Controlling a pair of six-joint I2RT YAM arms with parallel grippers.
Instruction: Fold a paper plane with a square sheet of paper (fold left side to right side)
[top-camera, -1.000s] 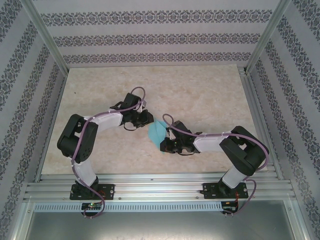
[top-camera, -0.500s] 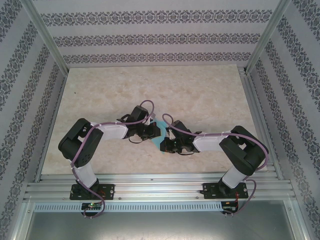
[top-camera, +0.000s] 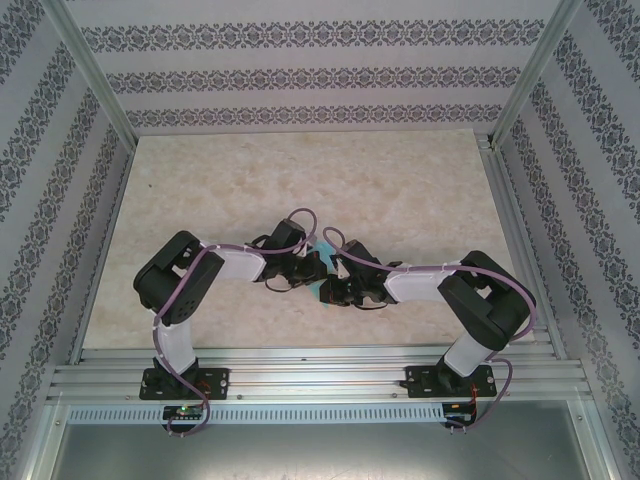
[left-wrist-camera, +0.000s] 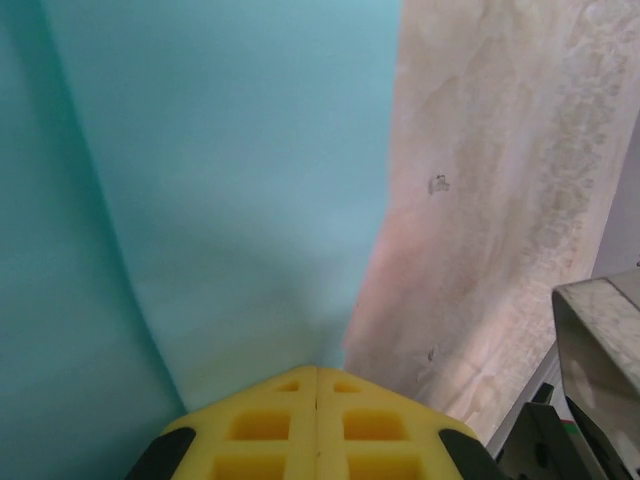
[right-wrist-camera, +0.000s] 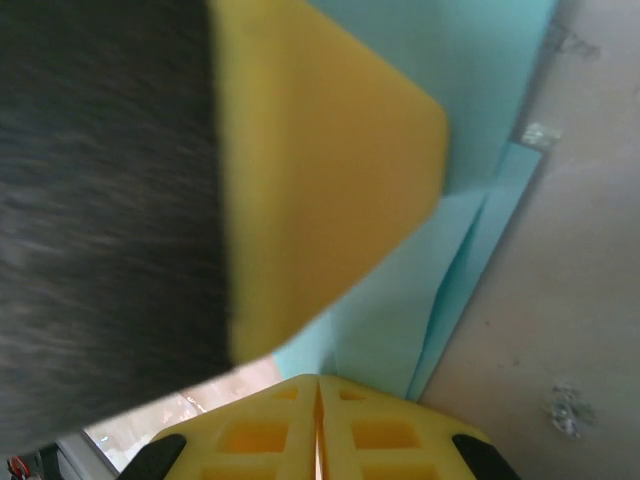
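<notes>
the turquoise paper (left-wrist-camera: 230, 180) is found near the middle of the table (top-camera: 400, 190), somewhat toward the near edge. it is wedged between the two grippers, so that in the top view little more than slivers of it (top-camera: 319, 289) are seen.

in the left wrist view a straight right-hand edge of the paper is seen running down toward the left gripper (left-wrist-camera: 317, 400). a soft curved ridge is seen along the paper's left part. the yellow pads (left-wrist-camera: 265, 430) of this gripper are pressed together, with only a seam between them. whether paper is caught in the seam cannot be told.

in the right wrist view two layered edges (right-wrist-camera: 470, 250) are seen lying one just beside the other, slanting down toward the right gripper (right-wrist-camera: 318, 400). its pads (right-wrist-camera: 375, 435) are likewise brought together, and a pinch cannot be confirmed. a broad yellow pad of the left gripper (right-wrist-camera: 330, 170), black-backed and blurred, is laid over the paper's upper part.

from above, the left gripper (top-camera: 308, 268) and the right gripper (top-camera: 333, 285) are seen tip to tip, very close over the paper. bare marbled surface is left on the far side and toward both side rails. the table is bounded by aluminium posts (top-camera: 90, 70) and patterned walls (top-camera: 300, 70).
</notes>
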